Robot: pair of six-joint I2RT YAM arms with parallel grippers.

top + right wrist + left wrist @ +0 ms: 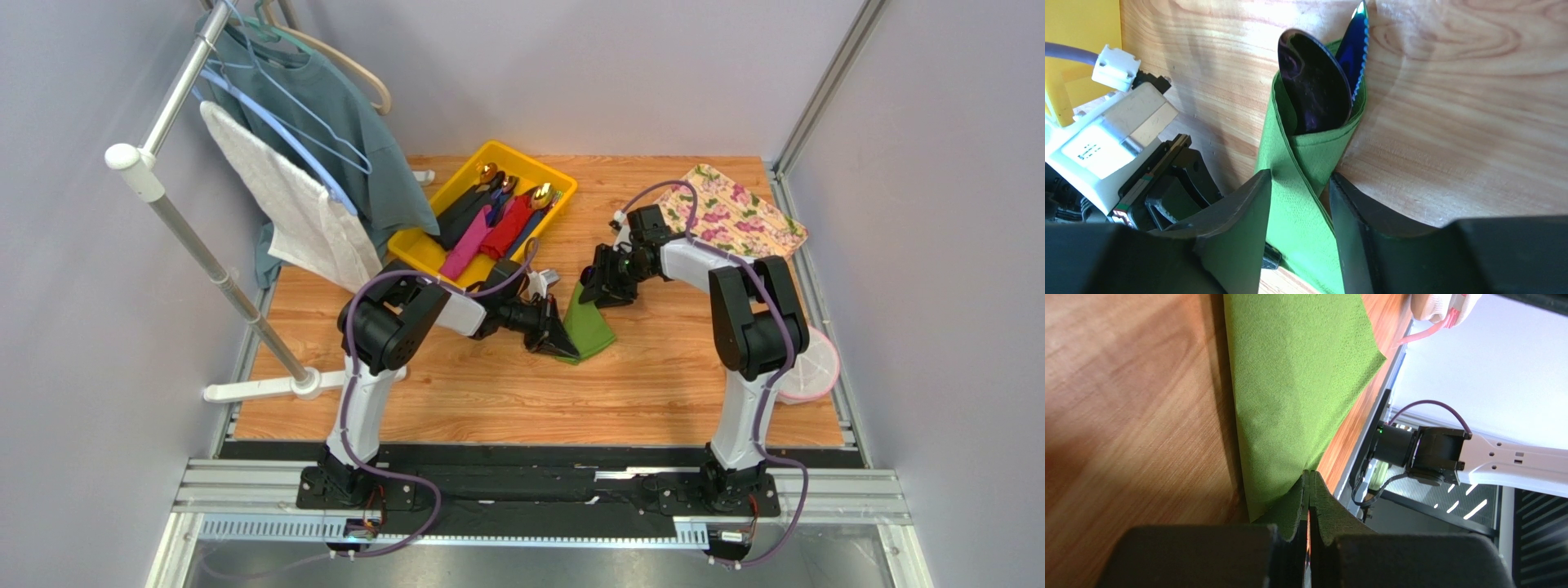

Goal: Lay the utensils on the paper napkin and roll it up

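Now: yellow tray (420, 251) at left rear of desk (687, 368) holds napkin-wrapped utensils (493, 221); left pincer (1310, 490) fully closed, pinching an edge of the green paper napkin (1290, 373); napkin lies mid-desk, wrapped round a dark spoon (1315, 79) and blue knife (1355, 49), heads protruding; right pincer (1300, 177) straddles the wrap, fingers narrowly parted; actual grip: cannot tell.

Napkin (1300, 159) plain green; utensil heads (1315, 79) dark iridescent blue-purple; tray (417, 249) yellow; mat (736, 211) cream w/ pink floral print.
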